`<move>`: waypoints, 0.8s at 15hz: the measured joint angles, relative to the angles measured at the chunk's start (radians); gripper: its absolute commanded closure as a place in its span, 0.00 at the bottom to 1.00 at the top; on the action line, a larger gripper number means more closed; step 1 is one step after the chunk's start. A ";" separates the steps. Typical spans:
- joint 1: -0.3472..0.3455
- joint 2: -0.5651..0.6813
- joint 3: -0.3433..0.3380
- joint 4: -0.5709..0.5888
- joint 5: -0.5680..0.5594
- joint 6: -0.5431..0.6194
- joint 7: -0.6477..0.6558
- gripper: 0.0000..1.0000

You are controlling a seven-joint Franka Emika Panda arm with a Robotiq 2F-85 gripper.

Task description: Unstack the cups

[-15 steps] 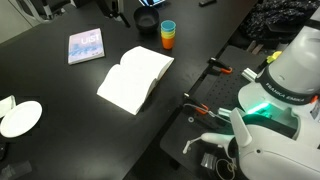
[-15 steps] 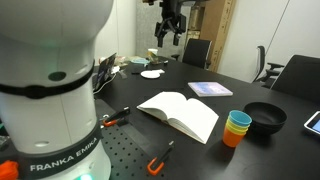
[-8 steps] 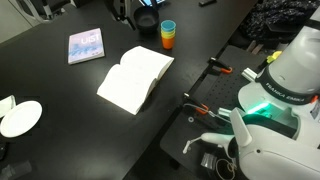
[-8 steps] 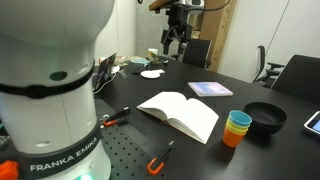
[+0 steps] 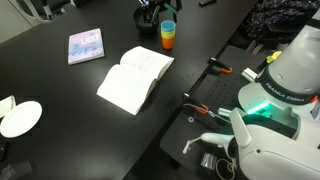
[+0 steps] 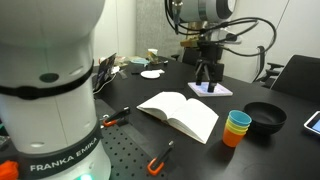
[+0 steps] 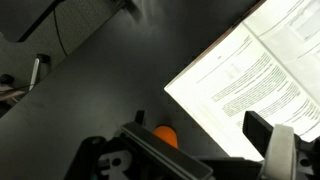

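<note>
The cups are stacked as one: orange at the bottom, yellow in the middle, light blue on top. The stack (image 5: 168, 35) stands on the black table past the open book (image 5: 135, 78); it also shows in an exterior view (image 6: 237, 127) next to the dark bowl (image 6: 265, 115). My gripper (image 6: 207, 74) hangs open and empty above the table near the stack. In the wrist view my gripper (image 7: 195, 150) shows the open book's pages (image 7: 250, 70) and a bit of the orange cup (image 7: 165, 135) between the fingers.
A white plate (image 5: 20, 118) lies at the table's near corner. The small blue book (image 5: 85, 45) lies beyond the open book. Red-handled tools (image 5: 215, 68) (image 6: 160, 158) lie near the robot base (image 5: 265, 120).
My gripper has come down from high at the back of the room and moved across toward the cups. The cups and books have not moved.
</note>
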 measured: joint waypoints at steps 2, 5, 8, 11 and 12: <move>-0.015 0.064 -0.057 0.017 -0.034 0.089 0.038 0.00; -0.017 0.161 -0.120 0.081 -0.038 0.191 0.076 0.00; -0.012 0.256 -0.152 0.168 -0.012 0.245 0.099 0.00; -0.002 0.338 -0.166 0.236 0.040 0.266 0.101 0.00; 0.002 0.362 -0.170 0.253 0.058 0.268 0.102 0.00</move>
